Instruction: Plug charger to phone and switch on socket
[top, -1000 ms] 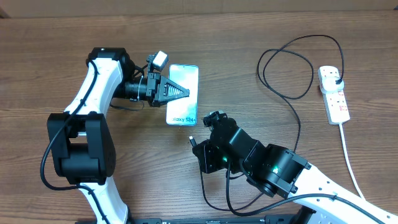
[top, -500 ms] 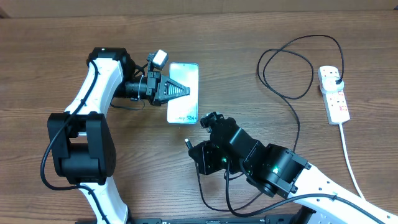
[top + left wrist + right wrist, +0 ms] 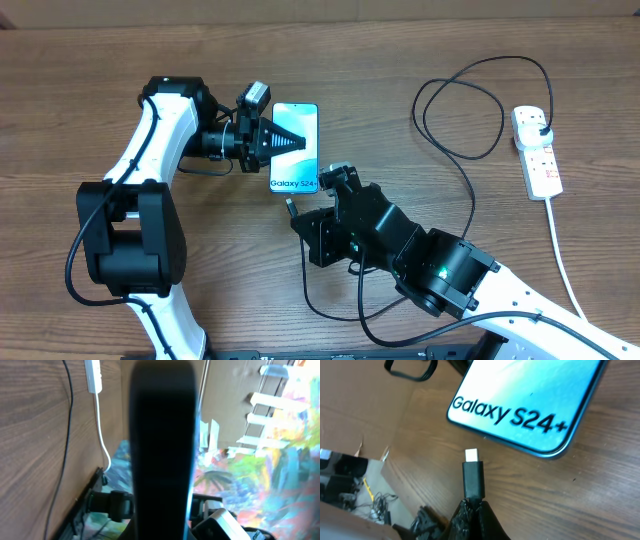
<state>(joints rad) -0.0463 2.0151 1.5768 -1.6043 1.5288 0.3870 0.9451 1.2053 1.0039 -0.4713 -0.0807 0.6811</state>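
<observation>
The phone (image 3: 296, 176) has a blue screen reading "Galaxy S24+". It lies at centre left, bottom edge toward me. My left gripper (image 3: 300, 143) reaches over it from the left and is shut on it. In the left wrist view the phone (image 3: 162, 450) is a dark upright bar between the jaws. My right gripper (image 3: 472, 506) is shut on the charger's connector (image 3: 473, 477). Its silver tip points at the phone's bottom edge (image 3: 520, 402), a short gap away and left of its middle. In the overhead view the connector (image 3: 291, 209) sits just below the phone. The charger cable (image 3: 470, 150) loops to the black plug in the socket (image 3: 540, 158).
The socket's white cord (image 3: 562, 255) runs down the right side toward the front edge. The right arm's body (image 3: 440, 270) fills the front centre. The left arm (image 3: 150, 150) stands at the left. A cardboard wall lines the far edge.
My right gripper has moved up and left with the connector, closer to the phone's bottom edge. The phone's screen text now shows more fully. The left gripper has stayed on the phone.
</observation>
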